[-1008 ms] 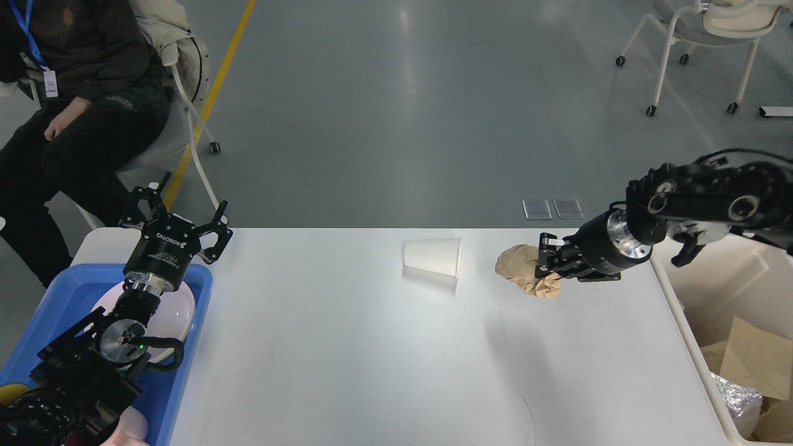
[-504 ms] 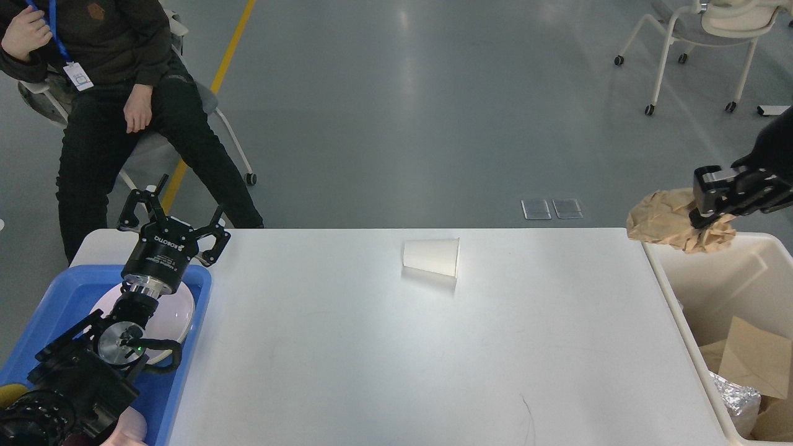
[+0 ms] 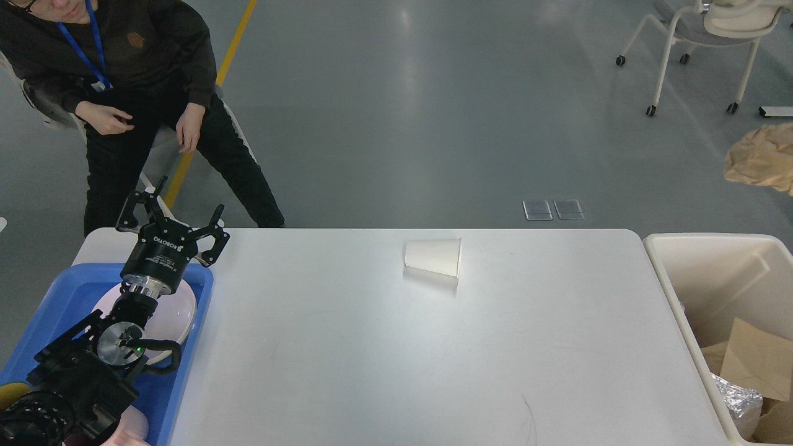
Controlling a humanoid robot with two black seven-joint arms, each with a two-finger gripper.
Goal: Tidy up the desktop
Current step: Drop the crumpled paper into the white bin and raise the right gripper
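Observation:
The white desktop (image 3: pixel 384 347) fills the lower middle of the head view. A white paper cup (image 3: pixel 433 256) lies on its side near the far edge, right of centre. My left gripper (image 3: pixel 176 214) stands open with nothing between its fingers, over the far end of the blue tray (image 3: pixel 68 285) at the table's left corner. A crumpled brown paper (image 3: pixel 765 158) shows at the right edge of the view, up in the air beyond the cream bin (image 3: pixel 666 266). My right gripper is out of view, so what holds the paper is hidden.
A white plate (image 3: pixel 179 316) lies in the blue tray under my left arm. The cream bin holds cardboard (image 3: pixel 753 359) and foil (image 3: pixel 737 399). A seated person (image 3: pixel 142 80) is close behind the table's far left corner. A wheeled chair (image 3: pixel 700 37) stands far right.
My right arm has carried the brown paper from the table rightward and up, over the bin, and has left the view. The person has leaned forward. My left gripper has stayed still.

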